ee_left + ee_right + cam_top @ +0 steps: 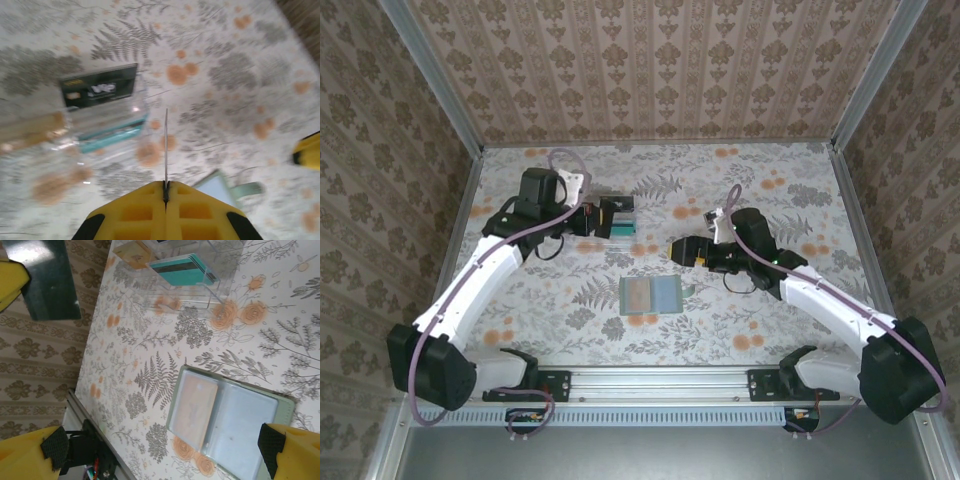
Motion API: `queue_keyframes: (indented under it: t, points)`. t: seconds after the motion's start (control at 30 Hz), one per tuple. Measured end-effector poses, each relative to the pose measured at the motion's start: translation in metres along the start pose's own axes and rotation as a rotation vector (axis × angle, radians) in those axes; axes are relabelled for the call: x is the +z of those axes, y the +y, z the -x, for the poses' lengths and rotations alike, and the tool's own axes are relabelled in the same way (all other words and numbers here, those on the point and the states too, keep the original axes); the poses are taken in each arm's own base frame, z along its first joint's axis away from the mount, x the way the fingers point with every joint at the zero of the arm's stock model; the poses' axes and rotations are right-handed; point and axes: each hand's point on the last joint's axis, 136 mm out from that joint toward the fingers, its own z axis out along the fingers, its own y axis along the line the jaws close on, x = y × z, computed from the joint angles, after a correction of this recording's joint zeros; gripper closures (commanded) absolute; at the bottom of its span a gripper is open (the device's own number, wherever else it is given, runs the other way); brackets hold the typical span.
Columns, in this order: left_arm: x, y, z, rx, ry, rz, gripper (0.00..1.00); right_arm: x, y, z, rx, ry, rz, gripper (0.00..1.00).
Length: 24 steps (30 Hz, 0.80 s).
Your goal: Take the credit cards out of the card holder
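Sage-green soft fold-open wallet (247, 415) lies flat and open on the flowery table, right under and a bit in front of the right gripper (676, 250). One pale orange plastic card (195, 407) sits in the wallet's pocket on the left finger's side. The other pocket looks empty. From this gripper the card's long side runs forward, away from the fingers, so its short side lies across the gap between them.

The right arm is much nearer to the wallet than the left arm. I think it is the one to go for that card. It reaches out well above the table with its nose tipped down, and its two yellow fingers are spread as wide as they go, with nothing between them.

The left gripper (165, 186) is farther off, up in the air. Its fingers are pressed together, pinching a thin dark shiny card (47, 280) by one end. A see-through plastic tray (180, 297) with blue-green cards in it lies ahead of that gripper, to its left.
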Motion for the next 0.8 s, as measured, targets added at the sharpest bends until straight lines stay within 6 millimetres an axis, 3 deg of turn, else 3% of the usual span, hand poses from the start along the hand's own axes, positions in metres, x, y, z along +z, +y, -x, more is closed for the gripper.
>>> queue_keyframes:
  t: [0.27,0.53,0.8]
  points:
    - [0.018,0.023,-0.001,0.539,0.079,0.151,1.00,-0.012,-0.002,0.011,-0.023,-0.039,-0.030,0.00]
    - [0.054,0.032,0.003,1.010,0.154,0.208,1.00,-0.020,-0.010,0.018,-0.014,-0.063,-0.051,0.00]
    - [0.086,0.033,0.015,1.280,0.178,0.199,1.00,-0.027,-0.015,0.028,-0.010,-0.085,-0.068,0.00]
